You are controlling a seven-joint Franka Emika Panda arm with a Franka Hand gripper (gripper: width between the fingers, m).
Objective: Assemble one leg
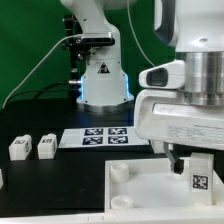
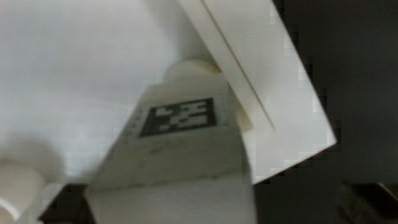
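Observation:
My gripper (image 1: 196, 166) is at the exterior view's right, low over the large white square tray-like piece (image 1: 130, 195). It is open around a leg (image 1: 199, 181), a small white block whose tag faces the camera. In the wrist view the leg (image 2: 183, 118) runs up the middle with its tag showing, and its far end lies over the white square piece (image 2: 80, 70) near that piece's raised edge (image 2: 267, 90). My fingers show there on either side of the leg. Two more legs (image 1: 20, 148) (image 1: 46, 147) stand on the black table at the exterior view's left.
The marker board (image 1: 100, 137) lies flat behind the square piece. The arm's base (image 1: 100, 80) stands at the back. A round corner socket (image 1: 118, 172) shows on the square piece. Part of another white piece (image 1: 2, 178) shows at the left edge.

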